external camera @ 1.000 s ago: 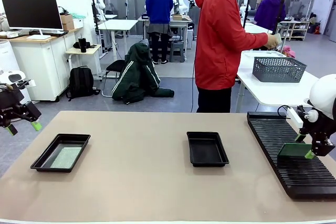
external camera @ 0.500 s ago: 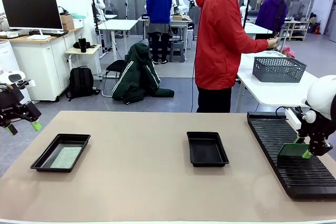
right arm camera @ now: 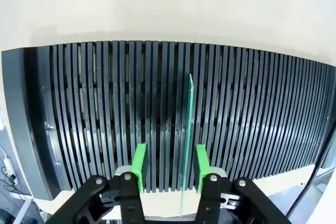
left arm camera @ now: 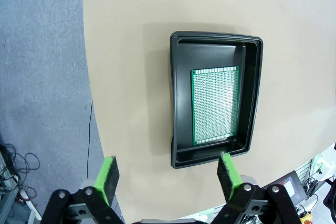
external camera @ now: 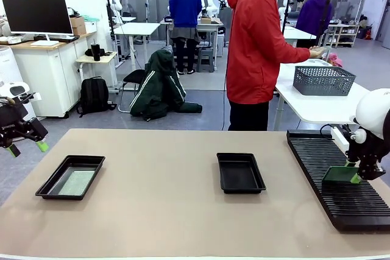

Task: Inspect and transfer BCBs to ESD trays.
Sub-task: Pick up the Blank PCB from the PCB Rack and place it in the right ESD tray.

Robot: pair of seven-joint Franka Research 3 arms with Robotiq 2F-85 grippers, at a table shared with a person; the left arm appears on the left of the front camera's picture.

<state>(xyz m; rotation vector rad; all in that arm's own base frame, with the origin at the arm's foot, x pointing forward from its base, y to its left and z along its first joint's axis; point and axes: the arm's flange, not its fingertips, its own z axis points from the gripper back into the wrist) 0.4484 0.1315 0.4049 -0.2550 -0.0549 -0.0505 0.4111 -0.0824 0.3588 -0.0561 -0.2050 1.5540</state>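
Near the table's left edge, a black ESD tray (external camera: 85, 159) holds one flat green BCB (external camera: 77, 182). My left gripper (external camera: 27, 148) hangs open off that edge; its wrist view looks down on the same tray (left arm camera: 252, 98) and BCB (left arm camera: 214, 105) beyond its own open gripper (left arm camera: 168, 174). A second ESD tray (external camera: 241, 173) sits bare mid-table. On the right, another BCB (external camera: 340, 176) stands on edge in the slotted rack (external camera: 341, 205). My right gripper (external camera: 353, 172) straddles it. In the right wrist view the BCB (right arm camera: 187, 129) sits between the narrowed fingers of the gripper (right arm camera: 170, 163), close to one pad, a gap at the other.
The long black ribbed rack (right arm camera: 79, 103) runs along the table's right side. A person in a red hoodie (external camera: 256, 41) stands at the far edge, reaching toward a grey mesh basket (external camera: 323, 80) on a white table behind.
My right gripper's fingers have drawn closer together around the standing BCB. The person's hand has stayed in about the same place. My left arm has stayed still.
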